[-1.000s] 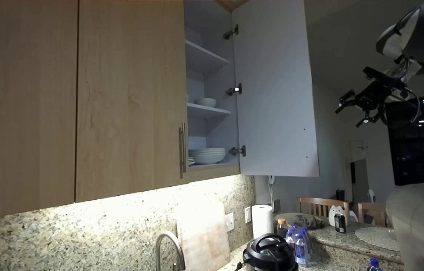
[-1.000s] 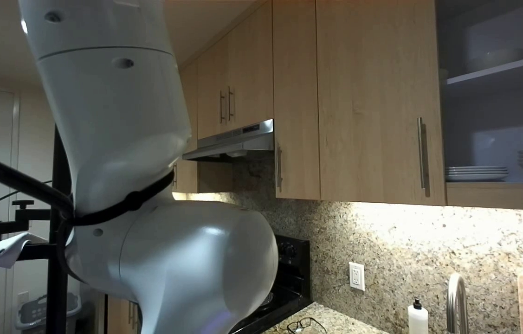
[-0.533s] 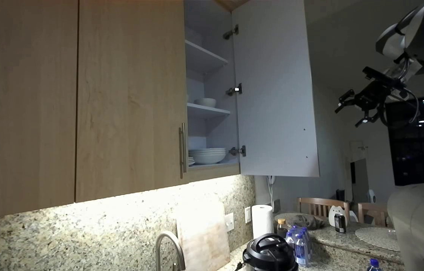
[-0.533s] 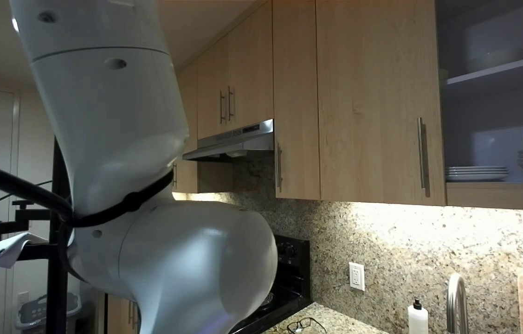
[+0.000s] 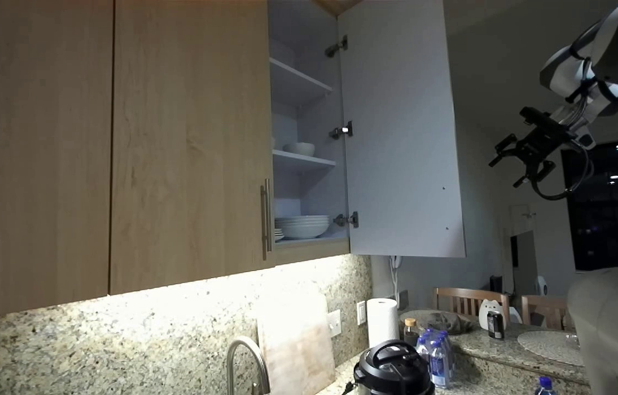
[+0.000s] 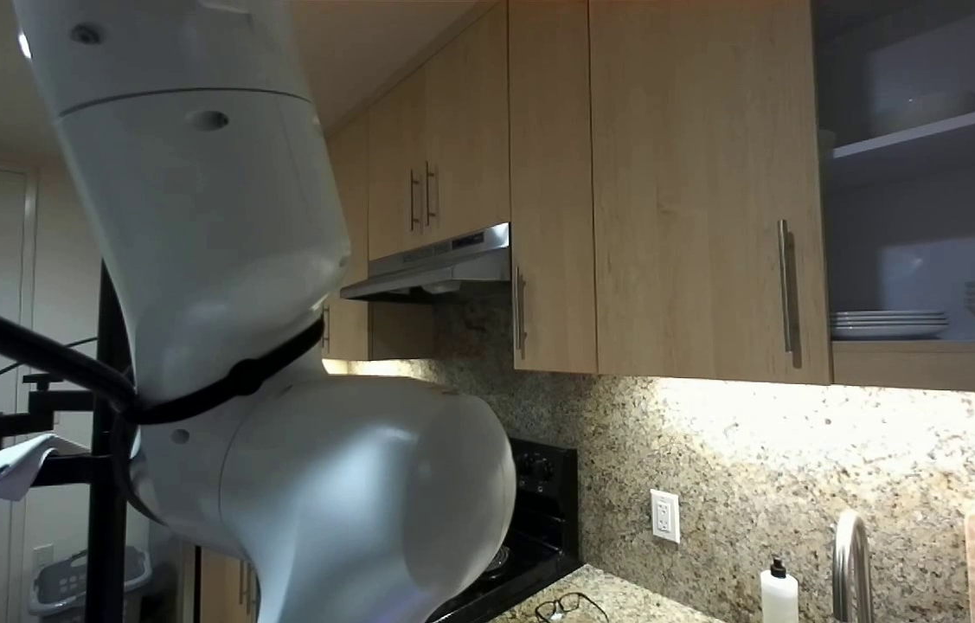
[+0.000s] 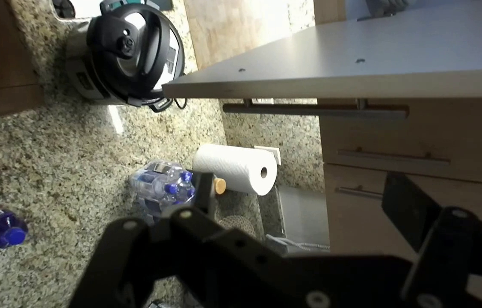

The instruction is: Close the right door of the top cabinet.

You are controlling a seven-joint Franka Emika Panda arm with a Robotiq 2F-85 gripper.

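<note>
The right door [image 5: 402, 137] of the top cabinet [image 5: 311, 251] stands swung wide, its pale inner face and metal hinges showing in an exterior view. Behind it, white bowls and plates sit on the shelves. The wrist view shows the free edge of the right door [image 7: 339, 87] crossing the upper part, with a bar handle [image 7: 315, 110] on its front side. My gripper [image 5: 505, 173] hangs in the air beyond that edge, apart from the door. Its fingers are spread, and nothing is between them in the wrist view. The door is out of view where the arm [image 6: 219, 216] fills the left.
Beside the open door, the wood door [image 5: 191, 137] with a slim handle is closed. Below are a black-lidded cooker [image 5: 393, 367], a paper towel roll [image 5: 383, 321], several water bottles [image 7: 159, 184], a cutting board [image 5: 295, 345] and a faucet [image 5: 245, 356].
My gripper has tilted in an exterior view, with its wrist swinging a little. The upper arm has shifted slightly left in an exterior view. The door has not moved.
</note>
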